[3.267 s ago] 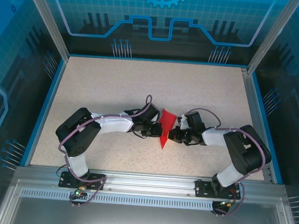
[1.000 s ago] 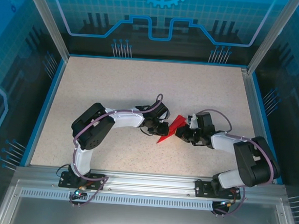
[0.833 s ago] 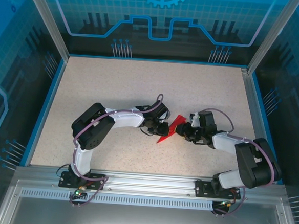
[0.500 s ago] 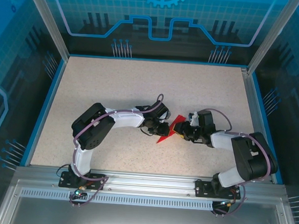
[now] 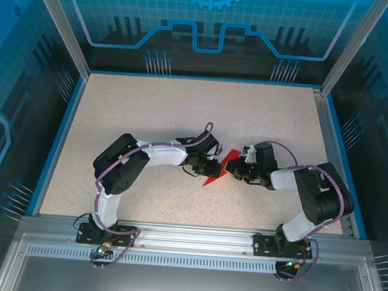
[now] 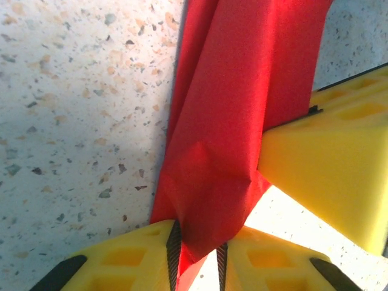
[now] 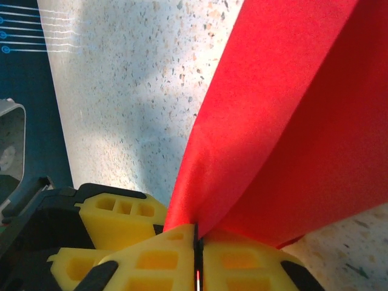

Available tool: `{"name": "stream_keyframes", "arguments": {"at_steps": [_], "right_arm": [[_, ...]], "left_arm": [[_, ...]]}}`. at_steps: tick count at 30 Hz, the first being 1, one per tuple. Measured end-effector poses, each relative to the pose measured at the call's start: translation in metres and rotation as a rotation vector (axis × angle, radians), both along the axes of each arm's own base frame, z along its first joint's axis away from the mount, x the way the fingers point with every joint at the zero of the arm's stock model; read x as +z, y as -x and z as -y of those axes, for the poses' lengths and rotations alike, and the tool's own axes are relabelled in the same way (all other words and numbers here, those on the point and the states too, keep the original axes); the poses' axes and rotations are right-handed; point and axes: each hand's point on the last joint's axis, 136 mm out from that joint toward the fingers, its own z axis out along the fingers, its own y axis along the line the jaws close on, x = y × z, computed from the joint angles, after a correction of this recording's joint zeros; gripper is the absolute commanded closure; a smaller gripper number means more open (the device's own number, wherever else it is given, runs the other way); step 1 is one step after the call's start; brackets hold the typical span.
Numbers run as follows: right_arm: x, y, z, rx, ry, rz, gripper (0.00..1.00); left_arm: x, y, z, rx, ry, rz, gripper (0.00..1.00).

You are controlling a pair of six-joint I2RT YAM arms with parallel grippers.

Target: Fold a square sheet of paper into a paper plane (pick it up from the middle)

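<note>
The red paper (image 5: 223,165), folded into a narrow pointed strip, is at the middle of the worktop (image 5: 150,109), between both pincers. The right pincer (image 7: 196,235) is clamped tight on one edge. The left pincer (image 6: 197,251) stands narrow around the opposite end; I cannot tell whether it actually grips.

count | bright red folded paper sheet (image 5: 222,166): 1 | white-and-black robot arms (image 5: 157,153): 2 | yellow-fingered pincers: 2, left pincer (image 6: 195,254) + right pincer (image 7: 197,248) | speckled beige counter (image 5: 150,109): 1
</note>
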Motion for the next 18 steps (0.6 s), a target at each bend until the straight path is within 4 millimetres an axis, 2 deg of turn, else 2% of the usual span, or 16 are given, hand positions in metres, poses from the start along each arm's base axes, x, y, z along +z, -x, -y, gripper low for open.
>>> {"name": "stream_keyframes", "arguments": {"at_steps": [7, 18], "right_arm": [[0.000, -0.002, 0.001, 0.017, 0.026, 0.006, 1.00], [-0.009, 0.005, 0.005, 0.052, 0.074, -0.009, 1.00]], "left_arm": [[0.003, 0.001, 0.002, -0.036, 0.009, 0.019, 0.59], [0.011, 0.007, -0.005, -0.063, -0.004, 0.027, 0.58]]}}
